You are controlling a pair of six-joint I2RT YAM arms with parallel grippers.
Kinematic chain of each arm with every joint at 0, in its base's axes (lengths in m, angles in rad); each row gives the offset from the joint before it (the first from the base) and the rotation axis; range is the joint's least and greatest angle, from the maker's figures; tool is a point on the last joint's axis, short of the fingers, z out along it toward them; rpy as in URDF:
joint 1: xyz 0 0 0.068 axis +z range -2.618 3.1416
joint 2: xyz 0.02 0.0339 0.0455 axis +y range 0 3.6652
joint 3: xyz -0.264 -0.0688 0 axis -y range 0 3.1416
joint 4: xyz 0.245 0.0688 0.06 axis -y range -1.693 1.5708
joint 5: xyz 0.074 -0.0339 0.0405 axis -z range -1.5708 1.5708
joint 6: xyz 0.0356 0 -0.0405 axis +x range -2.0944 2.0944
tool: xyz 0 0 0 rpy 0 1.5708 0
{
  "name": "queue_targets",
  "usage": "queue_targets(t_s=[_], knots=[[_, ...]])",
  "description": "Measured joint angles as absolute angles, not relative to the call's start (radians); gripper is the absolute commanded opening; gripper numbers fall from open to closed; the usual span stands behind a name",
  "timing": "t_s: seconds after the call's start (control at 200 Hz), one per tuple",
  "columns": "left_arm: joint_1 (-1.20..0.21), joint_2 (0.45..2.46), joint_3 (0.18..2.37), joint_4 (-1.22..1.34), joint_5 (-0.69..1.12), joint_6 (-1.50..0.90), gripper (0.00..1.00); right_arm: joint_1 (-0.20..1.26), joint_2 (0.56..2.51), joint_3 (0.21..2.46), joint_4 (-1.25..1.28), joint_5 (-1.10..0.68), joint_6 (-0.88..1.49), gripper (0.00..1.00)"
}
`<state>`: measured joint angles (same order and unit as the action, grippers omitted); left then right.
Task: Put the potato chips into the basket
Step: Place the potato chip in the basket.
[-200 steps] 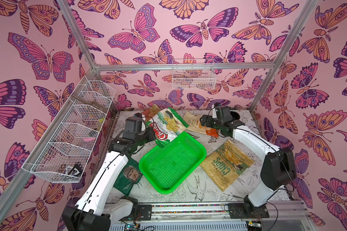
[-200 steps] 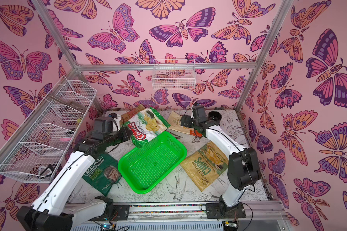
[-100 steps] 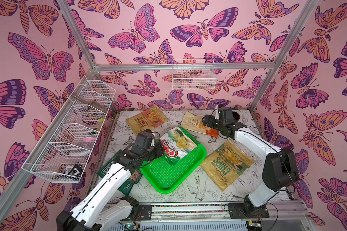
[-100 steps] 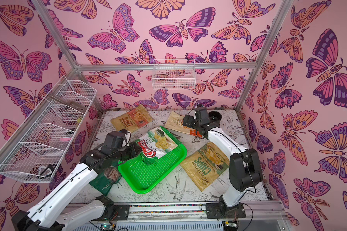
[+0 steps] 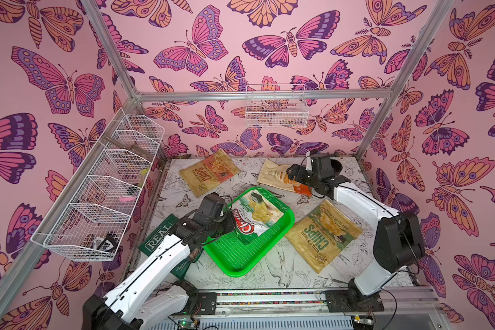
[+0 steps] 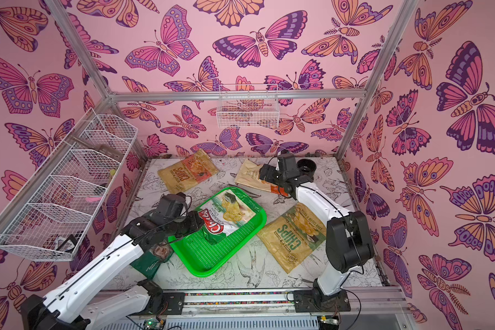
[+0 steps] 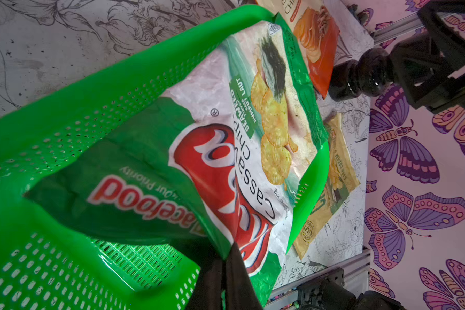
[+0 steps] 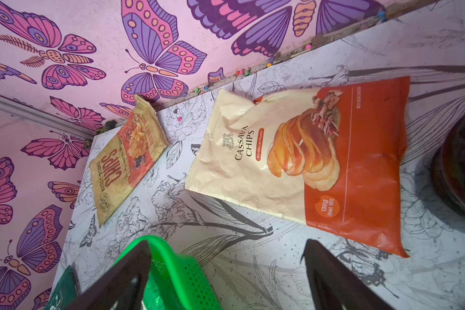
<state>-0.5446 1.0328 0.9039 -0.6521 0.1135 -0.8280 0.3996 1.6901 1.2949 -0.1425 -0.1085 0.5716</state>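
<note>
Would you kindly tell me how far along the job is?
Done: none released yet. In hand: the green-white bag lies in the green basket, the shut left gripper pinching its edge. Left outside: two tan CHIPS bags, the cream-and-orange bag by the open right gripper, the dark green REAL bag.

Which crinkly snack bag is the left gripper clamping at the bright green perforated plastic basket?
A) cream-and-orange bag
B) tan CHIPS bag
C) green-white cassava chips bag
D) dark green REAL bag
C: the left gripper is shut on the green-white cassava chips bag at its corner, above the basket floor.
</note>
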Motion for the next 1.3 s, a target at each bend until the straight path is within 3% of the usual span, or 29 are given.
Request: queue_targets(t_s=[0.811,0.881,0.956,1.016,1.297], knots=[[-0.545,0.997,0.785,-0.659,0.106,-0.844,0.00,0.400,1.717,1.310,-0.143,-0.159,0.606,0.92],[-0.545,1.008,0.785,-0.659,0.104,-0.836,0.37,0.400,1.718,1.310,-0.144,-0.159,0.606,0.92],[-0.545,1.012,0.785,-0.654,0.100,-0.826,0.53,0.400,1.718,1.310,-0.147,-0.159,0.606,0.92],[-0.545,1.011,0.785,-0.652,0.094,-0.826,0.56,0.400,1.718,1.310,-0.150,-0.159,0.606,0.92],[-0.545,0.994,0.785,-0.651,0.068,-0.819,0.55,0.400,1.718,1.310,-0.164,-0.159,0.606,0.91]])
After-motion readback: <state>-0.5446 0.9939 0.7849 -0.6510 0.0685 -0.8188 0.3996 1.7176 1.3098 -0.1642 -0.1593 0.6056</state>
